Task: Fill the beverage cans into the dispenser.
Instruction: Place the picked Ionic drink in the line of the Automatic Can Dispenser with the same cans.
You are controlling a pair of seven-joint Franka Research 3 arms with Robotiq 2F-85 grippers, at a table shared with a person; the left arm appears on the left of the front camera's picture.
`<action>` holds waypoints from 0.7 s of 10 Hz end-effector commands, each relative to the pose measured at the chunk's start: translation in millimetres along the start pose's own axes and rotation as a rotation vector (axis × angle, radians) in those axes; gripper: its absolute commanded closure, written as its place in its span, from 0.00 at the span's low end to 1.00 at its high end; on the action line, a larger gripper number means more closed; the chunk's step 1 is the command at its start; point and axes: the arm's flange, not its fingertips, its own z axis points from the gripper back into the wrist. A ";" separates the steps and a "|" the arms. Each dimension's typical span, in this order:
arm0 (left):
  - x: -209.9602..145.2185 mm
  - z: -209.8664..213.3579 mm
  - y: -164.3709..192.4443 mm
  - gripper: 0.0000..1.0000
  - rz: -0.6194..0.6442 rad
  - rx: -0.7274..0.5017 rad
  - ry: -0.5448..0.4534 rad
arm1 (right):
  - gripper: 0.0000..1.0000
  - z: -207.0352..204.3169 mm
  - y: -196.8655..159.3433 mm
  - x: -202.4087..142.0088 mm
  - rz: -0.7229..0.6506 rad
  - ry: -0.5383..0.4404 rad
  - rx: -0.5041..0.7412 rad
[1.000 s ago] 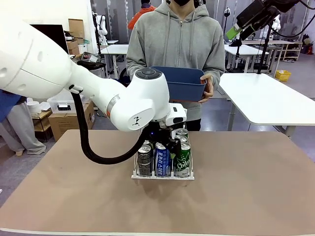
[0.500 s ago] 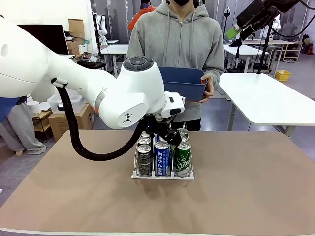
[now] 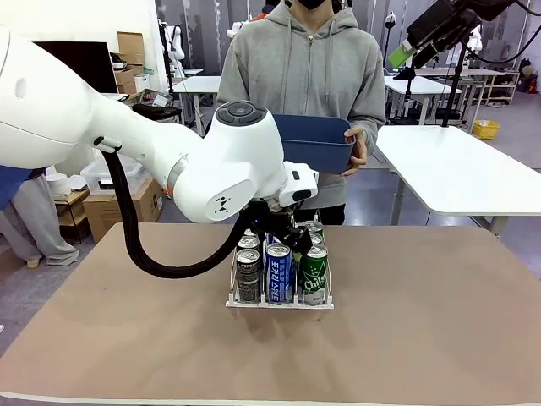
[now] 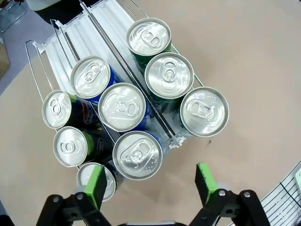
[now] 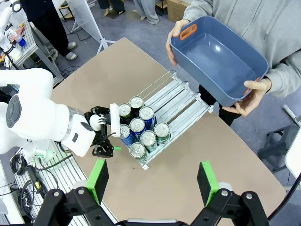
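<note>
- Left wrist view: left tool [image 4: 150,181], pads apart, hovers over nine cans [image 4: 122,106] in the dispenser [image 4: 89,28].
- Right tool [image 5: 153,181]: pads apart, high above desk [image 5: 197,169].

The front half of the dispenser [image 4: 61,42] is packed with nine beverage cans [image 4: 123,106], three to a lane and touching one another, so no gap between them is left for a finger. The rear stretches of all three lanes [image 5: 181,101] are bare and can be entered from above. The approach from the robot's side is blocked in the front view by the bulky left arm [image 3: 228,173], whose left hand [image 4: 149,177] hangs with fingers spread just above the front cans. Beyond the far edge of the desk [image 3: 439,321], a blue bin [image 3: 317,142] is held by a person's hands [image 5: 247,101]. Wide bare desk is offered to either side of the dispenser.
</note>
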 end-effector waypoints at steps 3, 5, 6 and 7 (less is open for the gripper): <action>4.6 0.8 1.2 0.00 -0.002 0.002 0.009 | 0.00 -1.1 0.6 -1.4 0.001 0.000 0.004; -6.6 20.8 11.4 0.00 -0.036 -0.045 0.003 | 0.00 -1.1 0.6 -1.4 0.001 0.000 0.004; -14.3 44.2 22.2 0.00 -0.019 -0.072 0.000 | 0.00 -1.1 0.6 -1.4 0.001 0.000 0.004; -12.8 58.9 30.0 0.00 -0.029 -0.139 -0.016 | 0.00 -1.1 0.6 -1.4 0.001 0.000 0.004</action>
